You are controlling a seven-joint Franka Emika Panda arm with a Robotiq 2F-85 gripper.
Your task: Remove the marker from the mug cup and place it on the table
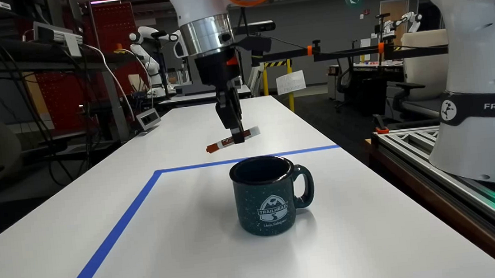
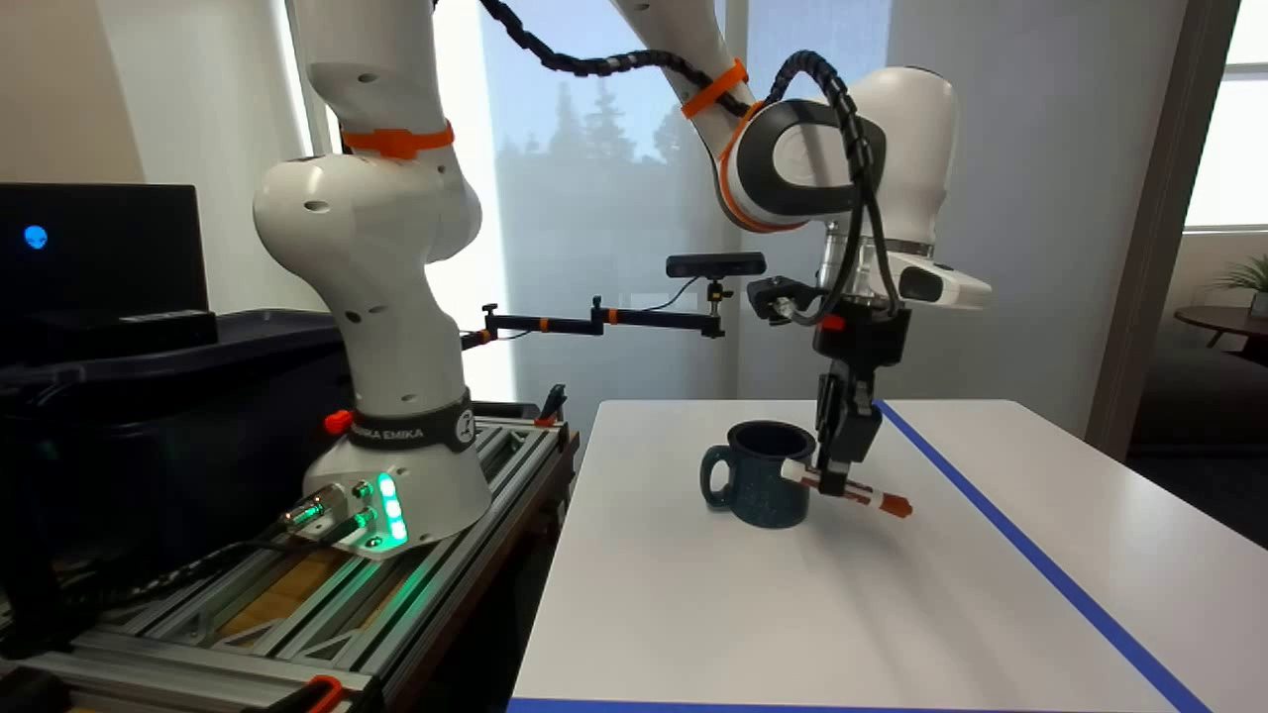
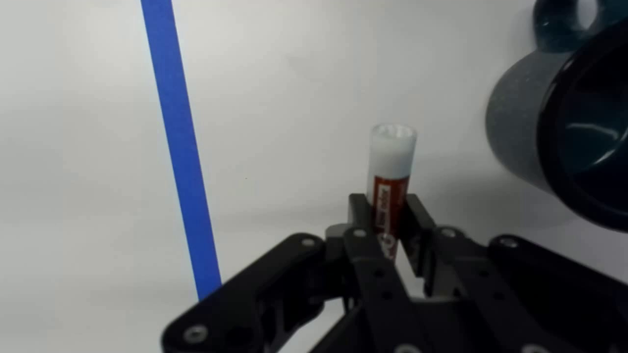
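Observation:
The marker [image 1: 226,143] is red-brown and white and also shows in an exterior view [image 2: 866,495] and in the wrist view [image 3: 392,159]. My gripper [image 1: 238,137] is shut on the marker near its middle and holds it above the table, slightly tilted, outside the mug cup. In the wrist view the fingertips [image 3: 385,208] press on both sides of it. The dark green mug cup [image 1: 253,202] stands upright on the white table [image 1: 171,246], beside and below the gripper. It also shows in an exterior view [image 2: 758,490] and at the right of the wrist view [image 3: 520,113].
Blue tape [image 1: 120,228] marks lines on the table and also shows in the wrist view [image 3: 181,137]. The mug's handle points toward the robot base [image 2: 406,465]. A camera on a black bar [image 2: 654,319] reaches out behind the table.

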